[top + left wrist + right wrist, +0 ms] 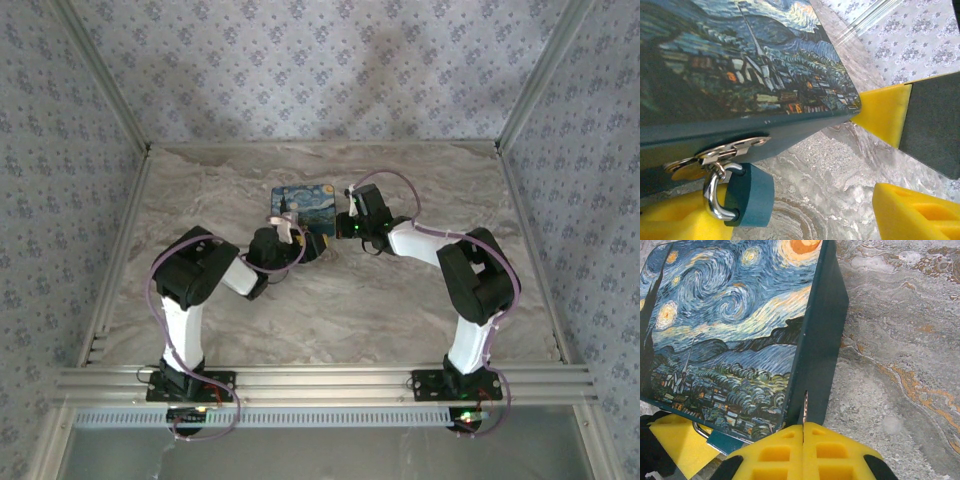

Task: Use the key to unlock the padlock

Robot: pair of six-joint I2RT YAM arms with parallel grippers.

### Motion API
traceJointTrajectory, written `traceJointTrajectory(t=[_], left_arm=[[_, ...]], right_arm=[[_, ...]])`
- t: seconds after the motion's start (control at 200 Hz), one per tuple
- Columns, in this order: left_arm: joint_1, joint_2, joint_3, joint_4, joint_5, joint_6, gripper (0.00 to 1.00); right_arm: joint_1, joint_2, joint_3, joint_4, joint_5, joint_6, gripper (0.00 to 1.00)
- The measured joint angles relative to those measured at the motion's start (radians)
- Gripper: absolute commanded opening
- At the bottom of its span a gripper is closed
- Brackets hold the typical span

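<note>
Teal padlock (752,195), silver shackle (711,197) through metal hasp (732,149).

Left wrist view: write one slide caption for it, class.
Teal padlock hangs by its shackle from the hasp of a Starry Night box, between open yellow jaws.

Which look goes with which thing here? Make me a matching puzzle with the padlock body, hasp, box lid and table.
Things:
1. padlock body
2. hasp
3. box lid
4. table

Looks:
A. grey marble pattern
B. painted night sky
C. plain teal
D. shiny metal

Pairs: 1-C, 2-D, 3-B, 4-A
</note>
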Motion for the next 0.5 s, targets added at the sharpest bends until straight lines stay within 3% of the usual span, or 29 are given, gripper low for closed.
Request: traceJointTrajectory(t=[0.165,0.5], left_arm=[[0.001,0.006,-0.004,0.035,0.007,-0.013,0.8],[0.001,0.037,0.013,0.061,0.015,-0.043,0.66]], right_arm=[[0.0,0.0,0.0,0.0,0.0,0.0,0.0],[0.002,0.0,0.0,0.0,0.001,0.0,0.0]])
